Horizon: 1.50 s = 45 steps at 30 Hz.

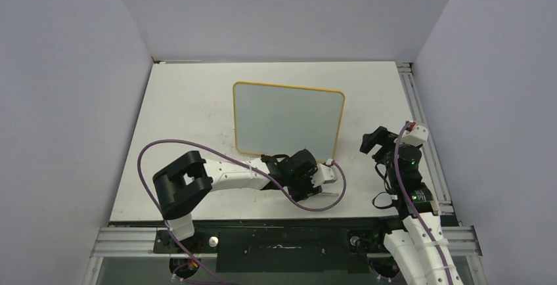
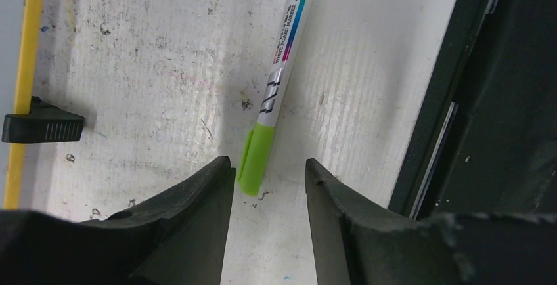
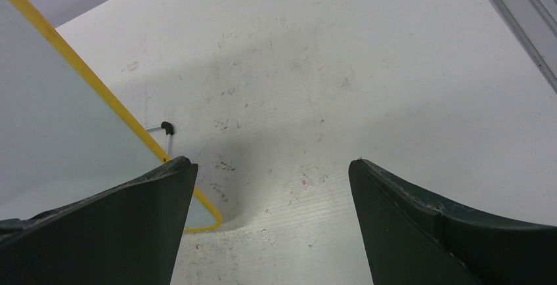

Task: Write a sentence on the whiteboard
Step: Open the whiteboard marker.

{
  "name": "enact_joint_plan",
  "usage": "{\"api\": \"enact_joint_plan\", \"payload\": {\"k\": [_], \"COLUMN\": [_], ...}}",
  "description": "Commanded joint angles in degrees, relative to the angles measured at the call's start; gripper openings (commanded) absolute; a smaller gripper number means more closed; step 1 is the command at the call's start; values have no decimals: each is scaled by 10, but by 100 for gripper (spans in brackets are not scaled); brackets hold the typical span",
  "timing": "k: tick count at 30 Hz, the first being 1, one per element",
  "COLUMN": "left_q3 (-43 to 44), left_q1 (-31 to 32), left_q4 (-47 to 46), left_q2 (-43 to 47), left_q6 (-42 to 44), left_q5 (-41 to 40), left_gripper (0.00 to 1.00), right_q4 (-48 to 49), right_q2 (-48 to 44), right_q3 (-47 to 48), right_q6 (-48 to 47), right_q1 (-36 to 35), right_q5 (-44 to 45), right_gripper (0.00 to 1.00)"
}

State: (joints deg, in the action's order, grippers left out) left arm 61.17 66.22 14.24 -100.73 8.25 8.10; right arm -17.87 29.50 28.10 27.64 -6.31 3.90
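Whiteboard (image 1: pixel 289 117) blank. My left gripper (image 2: pixel 269 173), half open and empty, straddles only the marker cap (image 2: pixel 253 160): pivot risk. Right gripper (image 3: pixel 272 160) wide open, empty.

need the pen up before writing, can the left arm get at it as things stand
Probably yes. The left end effector hangs over the pen, its green cap between the parted fingers on the table. The whiteboard sits aside and nothing covers the pen.

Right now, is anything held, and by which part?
Nothing held. The left gripper, open, flanks the marker at its green cap without clamping it; the right gripper is open and empty.
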Motion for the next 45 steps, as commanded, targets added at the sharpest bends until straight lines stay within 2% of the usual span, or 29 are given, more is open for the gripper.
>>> {"api": "enact_joint_plan", "payload": {"k": [1, 5, 10, 19, 20, 21, 23, 25, 32, 38, 41, 45], "left_q3": [27, 32, 44, 45, 43, 39, 34, 29, -7, -56, -80, -102], "left_q1": [1, 1, 4, 18, 20, 22, 25, 26, 32, 36, 33, 25], "left_q4": [-28, -25, -17, 1, 1, 2, 4, 4, -4, 22, 58, 81], "left_q2": [-12, -32, -49, -68, -67, -66, -61, -52, 37, 192, 252, 308], "left_q6": [11, 10, 10, 26, 29, 30, 30, 30, 29, 24, 22, 17], "left_q5": [-14, -14, -24, -44, -41, -40, -40, -44, -75, -110, -122, -117], "left_gripper": [41, 33, 31, 22, 20, 11, 2, 0, 0, 0, 0, 0], "right_q4": [14, 14, 18, 23, 23, 21, 16, 8, -49, -114, -124, -89], "right_q2": [3, 2, 6, 19, 19, 20, 20, 18, 1, -11, -3, 10], "right_q3": [12, 11, 7, 13, 15, 18, 23, 30, 52, 70, 68, 39], "right_q6": [-4, -4, -1, 0, -1, 0, 0, -1, 7, 41, 59, 80], "right_q1": [2, 2, 2, 2, 2, 2, 2, 1, 1, 1, 1, -1], "right_q5": [-8, -9, -13, -20, -21, -21, -22, -23, -30, -91, -134, -255], "right_gripper": [90, 90, 90, 90, 90, 90, 90, 90, 90, 90, 91, 97]}}
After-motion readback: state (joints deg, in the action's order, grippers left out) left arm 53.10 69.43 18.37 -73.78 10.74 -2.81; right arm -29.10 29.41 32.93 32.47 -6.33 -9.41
